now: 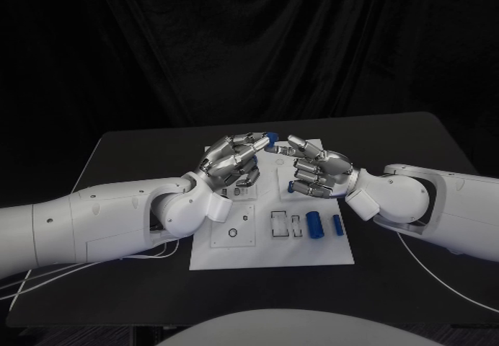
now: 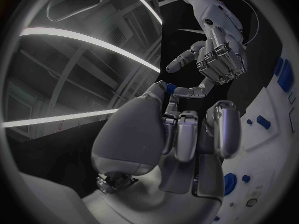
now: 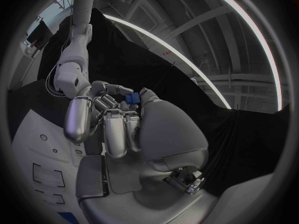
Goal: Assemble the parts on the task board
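Just a small blue part (image 1: 271, 135)

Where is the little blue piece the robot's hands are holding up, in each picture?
Head view: the small blue part sits at the top, between the fingertips of the left hand and the right hand.
Left wrist view: a blue sliver past the thumb.
Right wrist view: at the fingertips.
Shared landmark: the white task board.

Both arms are smooth white shells with rounded, bulbous wrist housings — the left arm (image 1: 99, 220) and the right arm (image 1: 442, 205) alike. Each ends in a silver metal hand, left hand (image 1: 231, 162) and right hand (image 1: 317, 171), with segmented fingers (image 1: 244, 144) and darker pads. Thin white cables (image 1: 63, 270) trail beside the arms — small dark screw dots mark the shells.
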You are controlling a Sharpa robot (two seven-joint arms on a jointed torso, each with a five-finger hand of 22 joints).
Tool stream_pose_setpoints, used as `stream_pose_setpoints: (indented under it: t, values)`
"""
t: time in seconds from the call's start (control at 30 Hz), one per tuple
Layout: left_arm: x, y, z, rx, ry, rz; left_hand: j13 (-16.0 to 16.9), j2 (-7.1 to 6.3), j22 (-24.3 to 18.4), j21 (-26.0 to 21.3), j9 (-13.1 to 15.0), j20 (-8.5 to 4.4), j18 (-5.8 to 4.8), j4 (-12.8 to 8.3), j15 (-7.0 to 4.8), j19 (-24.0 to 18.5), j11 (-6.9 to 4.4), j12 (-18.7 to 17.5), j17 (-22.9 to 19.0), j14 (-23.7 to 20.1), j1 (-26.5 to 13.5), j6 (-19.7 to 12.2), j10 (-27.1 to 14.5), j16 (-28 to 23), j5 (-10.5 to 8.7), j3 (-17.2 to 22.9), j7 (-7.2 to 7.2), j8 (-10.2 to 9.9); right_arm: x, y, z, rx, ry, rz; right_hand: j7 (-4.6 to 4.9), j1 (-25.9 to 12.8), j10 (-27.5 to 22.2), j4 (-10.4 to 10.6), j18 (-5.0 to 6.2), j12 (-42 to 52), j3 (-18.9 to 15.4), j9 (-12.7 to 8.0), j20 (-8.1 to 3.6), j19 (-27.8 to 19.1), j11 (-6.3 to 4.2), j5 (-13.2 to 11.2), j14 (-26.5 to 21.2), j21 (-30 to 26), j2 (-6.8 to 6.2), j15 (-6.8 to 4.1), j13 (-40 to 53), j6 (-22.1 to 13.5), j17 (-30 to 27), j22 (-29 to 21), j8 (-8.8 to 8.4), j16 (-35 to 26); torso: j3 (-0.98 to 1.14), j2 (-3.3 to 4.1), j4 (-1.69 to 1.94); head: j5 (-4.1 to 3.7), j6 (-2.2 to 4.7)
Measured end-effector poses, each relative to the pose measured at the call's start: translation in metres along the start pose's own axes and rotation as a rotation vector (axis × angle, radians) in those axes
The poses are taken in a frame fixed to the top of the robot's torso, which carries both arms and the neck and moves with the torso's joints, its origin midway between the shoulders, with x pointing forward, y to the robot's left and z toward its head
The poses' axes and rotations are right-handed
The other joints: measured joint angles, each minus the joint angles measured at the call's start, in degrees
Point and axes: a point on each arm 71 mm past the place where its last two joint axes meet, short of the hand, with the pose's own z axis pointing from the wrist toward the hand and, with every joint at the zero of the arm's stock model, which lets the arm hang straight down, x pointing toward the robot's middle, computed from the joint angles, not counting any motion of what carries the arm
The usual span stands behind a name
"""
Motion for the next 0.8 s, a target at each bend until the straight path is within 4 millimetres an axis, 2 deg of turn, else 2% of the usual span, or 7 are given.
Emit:
stream_pose_setpoints:
  t: [0.4, 0.6, 0.63, 0.7, 0.8]
  values:
    - [0.0008, 0.002, -0.0003, -0.005, 0.009, -0.009, 0.0, 0.22, 0.0, 0.0, 0.0, 0.0, 0.0, 0.0, 0.0, 0.0, 0.11, 0.1, 0.0, 0.0, 0.8, -0.2, -0.1, 0.0, -0.12, 0.0, 0.22, -0.1, -0.001, -0.0005, 0.0025, 0.018, -0.006, -0.001, 0.09, 0.3, -0.1, -0.4, 0.0, -0.3, -0.4, 0.0, -0.2, -0.2, -0.06, 0.0, 0.0, -0.6, -0.17, 0.01, 0.8, -0.3, 0.0, 0.0, 1.01, 0.0, 0.0, -0.03, 0.0, 0.07, 0.03]
    - [0.0018, 0.0025, 0.0004, -0.005, 0.016, -0.014, 0.0, 0.22, 0.0, 0.0, 0.0, 0.0, 0.0, 0.0, 0.0, 0.0, 0.19, 0.1, 0.0, 0.0, 0.8, -0.3, -0.2, 0.0, -0.12, 0.0, 0.3, -0.2, -0.001, -0.0011, 0.0044, 0.024, -0.007, -0.003, -0.11, 0.6, -0.3, -0.7, 0.0, -0.4, -0.4, 0.0, -0.2, -0.2, -0.31, -0.7, 0.0, -0.6, -0.46, 0.01, 0.8, -0.5, 0.0, 0.0, 1.8, 0.0, 0.0, -0.06, -0.03, 0.07, 0.03]
    - [0.002, 0.0026, 0.0005, -0.005, 0.017, -0.015, 0.0, 0.22, 0.0, 0.0, 0.0, 0.0, 0.0, 0.0, 0.0, 0.0, 0.19, 0.1, 0.0, 0.0, 0.8, -0.3, -0.2, 0.0, -0.12, 0.0, 0.3, -0.2, -0.001, -0.0012, 0.0047, 0.025, -0.007, -0.003, -0.18, 0.6, -0.4, -0.9, 0.07, -0.4, -0.2, 0.0, -0.26, -0.3, -0.37, -1.1, 0.0, -0.7, -0.45, -0.01, 0.8, -0.6, 0.0, 0.0, 2.13, 0.0, 0.0, -0.07, -0.03, 0.07, 0.04]
    - [0.0018, 0.0026, 0.0006, -0.005, 0.019, -0.016, 0.0, 0.22, 0.0, 0.0, 0.0, -0.12, 0.0, 0.1, 0.0, -0.1, 0.19, 0.1, 0.0, 0.0, 0.8, -0.3, -0.2, 0.0, -0.12, -0.2, 0.31, -0.3, -0.0009, -0.0013, 0.0051, 0.025, -0.007, -0.003, -0.44, 1.0, -0.4, -1.2, 0.96, -0.4, -0.2, 0.0, -0.41, -0.4, -0.38, -1.2, -0.2, -0.9, -0.57, -0.22, 0.8, -0.6, 0.0, 0.0, 2.64, 0.0, 0.0, -0.08, -0.04, 0.08, 0.05]
    - [0.001, 0.0027, 0.0006, -0.005, 0.019, -0.016, 0.0, 0.31, 0.0, -0.2, 0.0, -0.1, 0.01, 0.1, 0.0, -0.3, 0.2, 0.2, 0.0, 0.0, 0.9, -0.3, -0.2, 0.0, -0.12, -0.2, 0.32, -0.3, -0.0009, -0.0012, 0.0051, 0.025, -0.007, -0.003, -0.67, 1.3, -0.4, -1.7, 0.97, -0.4, 0.3, 0.1, -0.41, -0.4, -0.39, -1.2, -0.1, -0.9, -0.53, -0.51, 1.2, 1.4, 0.0, 0.0, 4.34, 0.0, 0.03, -0.09, -0.06, 0.23, -0.04]
